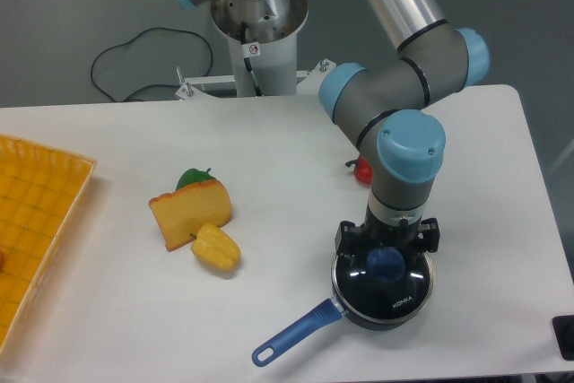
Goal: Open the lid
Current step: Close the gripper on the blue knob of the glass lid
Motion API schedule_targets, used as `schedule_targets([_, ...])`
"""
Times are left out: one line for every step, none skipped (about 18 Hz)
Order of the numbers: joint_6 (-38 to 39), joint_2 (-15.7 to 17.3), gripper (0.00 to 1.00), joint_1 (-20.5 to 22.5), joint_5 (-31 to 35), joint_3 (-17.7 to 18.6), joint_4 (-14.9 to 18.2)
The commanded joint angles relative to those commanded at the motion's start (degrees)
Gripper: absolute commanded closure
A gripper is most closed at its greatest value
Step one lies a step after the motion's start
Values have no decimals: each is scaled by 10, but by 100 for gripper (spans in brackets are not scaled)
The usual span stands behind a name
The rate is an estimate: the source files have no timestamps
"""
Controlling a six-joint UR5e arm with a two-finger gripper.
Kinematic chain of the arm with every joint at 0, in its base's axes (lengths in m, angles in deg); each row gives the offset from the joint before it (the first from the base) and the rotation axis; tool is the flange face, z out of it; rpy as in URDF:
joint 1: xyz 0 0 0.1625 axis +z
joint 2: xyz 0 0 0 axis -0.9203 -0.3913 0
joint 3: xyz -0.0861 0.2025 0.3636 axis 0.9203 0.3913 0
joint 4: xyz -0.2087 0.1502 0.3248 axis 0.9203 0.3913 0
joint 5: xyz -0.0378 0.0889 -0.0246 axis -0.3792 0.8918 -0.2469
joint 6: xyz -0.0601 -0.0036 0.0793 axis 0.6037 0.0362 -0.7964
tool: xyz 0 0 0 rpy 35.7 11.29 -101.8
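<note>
Nearest to me, by the front edge of the counter, a blue handle runs out from the saucepan toward the front-left. The pan sits toward the front-right corner, and the lid lies on top of it, closed, with its white lettering facing me. I cannot see into the pan through the dark glass.

My end effector is down over the lid, at the blue knob. The black body spreads to either side of the knob, but the wrist hides the fingertips, so I cannot tell whether they are clenched on the knob or merely beside it.

At the front-right, something dark is cut off by the picture edge; I cannot make it out.

Toward the middle of the counter lie a yellow piece, touching an orange wedge, with something green just behind the wedge. At the left edge is an orange-yellow tray, partly out of view; a small reddish bit shows at its far-left border.

Behind the arm's elbow a red object is mostly hidden.

At the back edge stands the arm's base, and a black cable loops beyond it.
</note>
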Motion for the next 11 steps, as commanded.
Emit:
schedule_targets([-1, -2, 0, 0, 0, 0, 0])
schedule_targets([-2, -4, 0, 0, 0, 0, -2])
schedule_targets([-3, -4, 0, 0, 0, 0, -2])
schedule_targets([-4, -6, 0, 0, 0, 1, -3])
schedule_targets([-5, -8, 0, 0, 0, 0, -3])
schedule_targets([-5, -8, 0, 0, 0, 0, -3])
schedule_targets([-4, -9, 0, 0, 1, 0, -3])
schedule_targets([-3, -8, 0, 0, 4, 1, -3])
schedule_targets([-3, -9, 0, 0, 8, 1, -3])
schedule_targets([-3, -10, 0, 0, 9, 1, -3])
schedule_targets([-3, -11, 0, 0, 9, 0, -3])
